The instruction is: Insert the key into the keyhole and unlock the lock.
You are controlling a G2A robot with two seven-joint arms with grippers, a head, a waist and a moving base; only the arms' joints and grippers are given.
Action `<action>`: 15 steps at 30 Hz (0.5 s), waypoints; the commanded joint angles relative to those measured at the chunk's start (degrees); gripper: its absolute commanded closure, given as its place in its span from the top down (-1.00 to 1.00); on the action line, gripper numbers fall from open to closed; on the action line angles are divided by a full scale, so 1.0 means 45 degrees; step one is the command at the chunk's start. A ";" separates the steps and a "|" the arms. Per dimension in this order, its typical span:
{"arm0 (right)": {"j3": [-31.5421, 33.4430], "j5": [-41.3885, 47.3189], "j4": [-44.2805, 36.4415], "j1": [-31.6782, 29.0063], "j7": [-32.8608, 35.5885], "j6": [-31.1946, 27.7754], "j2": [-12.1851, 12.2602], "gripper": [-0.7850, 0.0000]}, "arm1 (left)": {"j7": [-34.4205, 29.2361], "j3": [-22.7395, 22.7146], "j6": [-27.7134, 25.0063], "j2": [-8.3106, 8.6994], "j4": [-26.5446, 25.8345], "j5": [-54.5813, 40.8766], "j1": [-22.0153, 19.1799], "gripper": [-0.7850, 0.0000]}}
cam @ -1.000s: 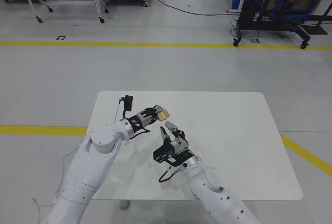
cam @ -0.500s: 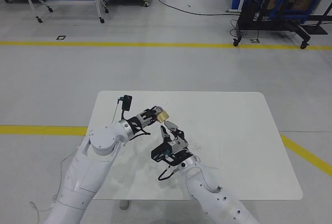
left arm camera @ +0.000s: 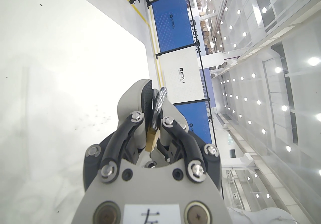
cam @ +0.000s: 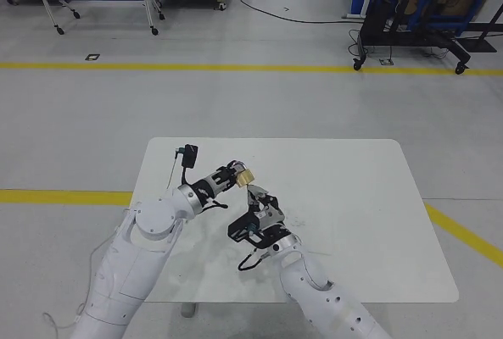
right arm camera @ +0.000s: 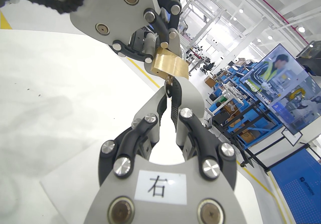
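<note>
Your left gripper (left arm camera: 157, 100) was clamped on the small brass padlock (right arm camera: 170, 65) | your right gripper (right arm camera: 172, 87) pinched the small metal key (right arm camera: 167, 89) against its underside | insertion depth unclear, turning seemingly remained

The right gripper (right arm camera: 171, 88) pinches the key (right arm camera: 168, 84). At its twelve o'clock, the lock (right arm camera: 170, 65), clamped in the left gripper (right arm camera: 163, 54), touches the key's tip.

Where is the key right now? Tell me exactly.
The key is pinched in the right gripper, its tip meeting the underside of the brass padlock that the left gripper holds, above the left half of the table in the top view.
</note>
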 commanded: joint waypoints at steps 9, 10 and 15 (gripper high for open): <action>0.0876 0.2290 -0.0900 -0.0470 -0.1039 -0.2249 0.0124 -1.00 | 0.0160 -0.0126 -0.0735 0.0024 -0.0076 -0.0123 0.0215 -1.00; 0.1026 0.2594 -0.1038 -0.0555 -0.1113 -0.2534 0.0152 -1.00 | 0.0158 -0.0140 -0.0793 0.0027 -0.0072 -0.0132 0.0228 -1.00; 0.1747 0.4046 -0.1654 -0.0913 -0.1373 -0.4000 0.0288 -1.00 | 0.0170 -0.0181 -0.1132 0.0032 -0.0041 -0.0268 0.0296 -1.00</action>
